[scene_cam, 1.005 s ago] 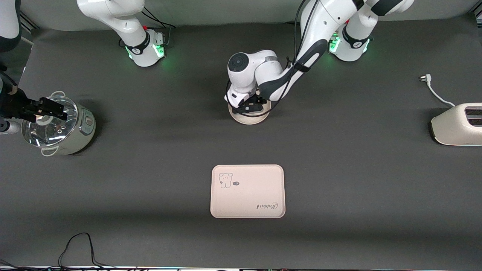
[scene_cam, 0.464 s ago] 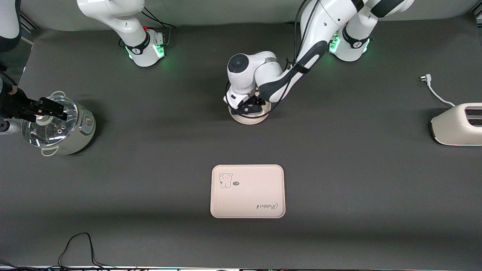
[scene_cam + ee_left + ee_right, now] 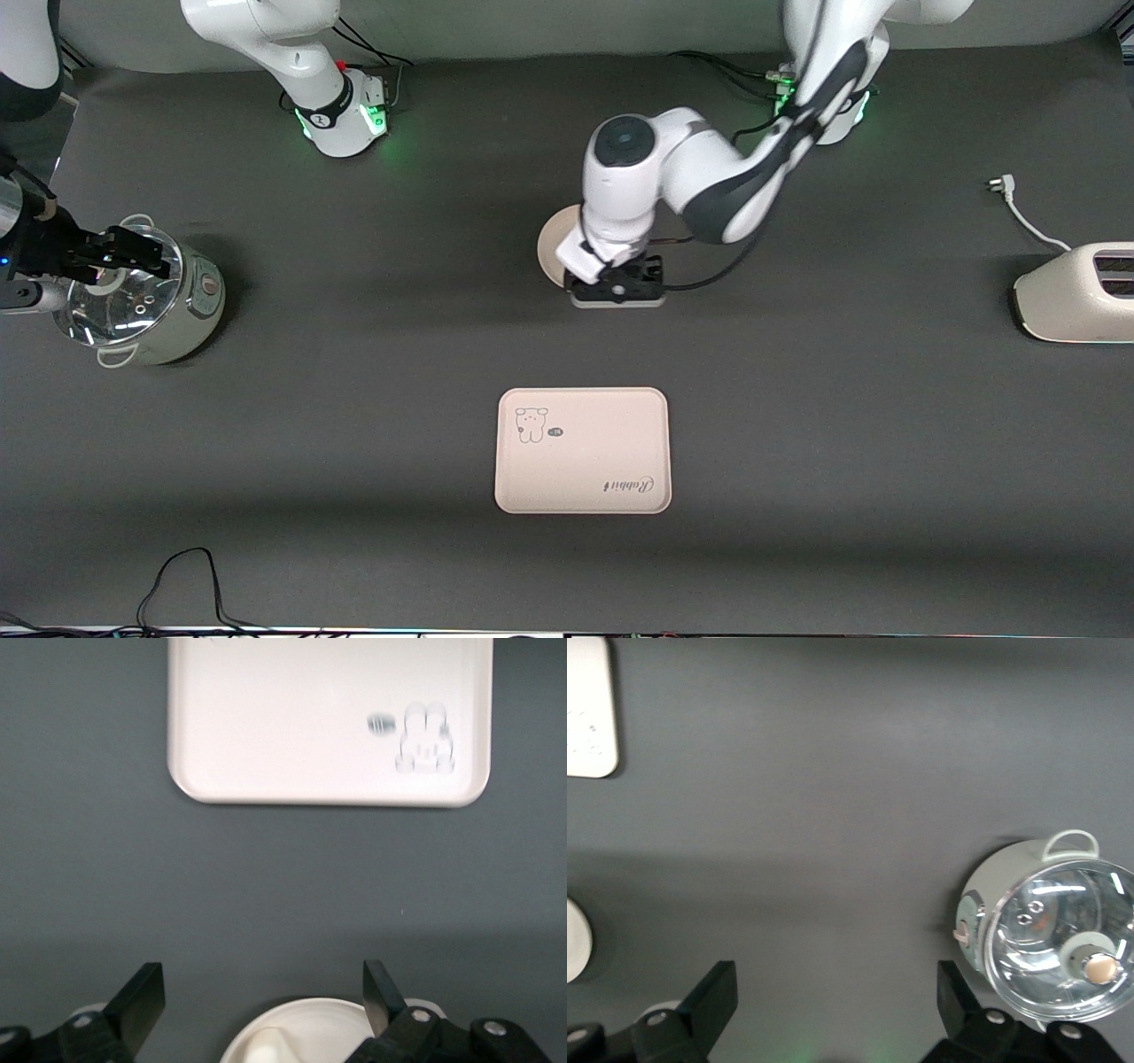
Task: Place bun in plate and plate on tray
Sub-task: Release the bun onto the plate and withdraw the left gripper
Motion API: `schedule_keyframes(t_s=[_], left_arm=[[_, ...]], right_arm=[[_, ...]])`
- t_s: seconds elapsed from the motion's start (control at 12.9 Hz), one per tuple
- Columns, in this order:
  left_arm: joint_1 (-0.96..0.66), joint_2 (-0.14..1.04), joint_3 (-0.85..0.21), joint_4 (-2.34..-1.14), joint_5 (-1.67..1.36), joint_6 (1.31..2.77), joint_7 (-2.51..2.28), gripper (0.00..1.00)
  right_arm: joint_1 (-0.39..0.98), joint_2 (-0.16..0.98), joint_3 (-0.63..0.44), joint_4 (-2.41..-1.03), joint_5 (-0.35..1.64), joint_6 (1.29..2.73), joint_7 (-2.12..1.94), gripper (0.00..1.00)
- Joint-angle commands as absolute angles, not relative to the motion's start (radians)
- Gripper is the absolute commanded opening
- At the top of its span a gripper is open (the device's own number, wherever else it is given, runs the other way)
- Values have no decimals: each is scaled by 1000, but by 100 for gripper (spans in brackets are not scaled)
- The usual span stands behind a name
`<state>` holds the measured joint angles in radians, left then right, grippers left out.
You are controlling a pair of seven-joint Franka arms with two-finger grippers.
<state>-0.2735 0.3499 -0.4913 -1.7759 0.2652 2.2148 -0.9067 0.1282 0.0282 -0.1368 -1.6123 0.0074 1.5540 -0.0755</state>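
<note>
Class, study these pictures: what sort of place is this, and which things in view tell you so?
Probably a robotics lab staged as a kitchen: two table-mounted robot arms over a dark mat, with a lidded pot, a toaster and a tray.

Table (image 3: pixel 797 425): plate (image 3: pixel 554 248), tray (image 3: pixel 582 450), pot (image 3: pixel 142 297), toaster (image 3: pixel 1076 292).

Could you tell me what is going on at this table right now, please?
The left gripper hangs open over the edge of the round cream-beige plate, holding nothing. The small off-white bun already lies in that plate. The plate stands on the dark table, farther from the front camera than the cream-beige rectangular tray with the rabbit drawing, so it has not yet been set on the tray. The right gripper waits open by the glass-lidded cooking pot at the right arm's end of the table.
</note>
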Motion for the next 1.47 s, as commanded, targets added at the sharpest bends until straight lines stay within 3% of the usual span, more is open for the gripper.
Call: schedule_keyframes(t_s=[0.0, 0.31, 0.46, 0.77, 1.01, 1.24, 1.39], left_arm=[[-215, 166, -360, -1799, 93, 2081, -587, 100], [-172, 118, -88, -1628, -54, 1783, -205, 100], [-172, 106, -16, -1574, -46, 1639, -95, 100], [-140, 58, 58, -1600, -43, 1606, -71, 100], [-144, 51, 63, -1618, -38, 1612, -48, 100], [-143, 55, 66, -1618, 21, 1618, -43, 100], [-147, 61, 67, -1617, 34, 1621, -48, 100]], right_arm=[[265, -31, -141, -1677, 21, 1568, 59, 100], [558, -22, -141, -1683, 43, 1595, 427, 100], [728, 6, -141, -1683, 43, 1637, 625, 100], [975, 63, -141, -1683, 43, 1732, 903, 100], [1014, 84, -140, -1696, 48, 1769, 861, 100], [994, 43, -152, -1882, 107, 1954, 752, 100], [994, 26, -150, -2050, 107, 2159, 729, 100]])
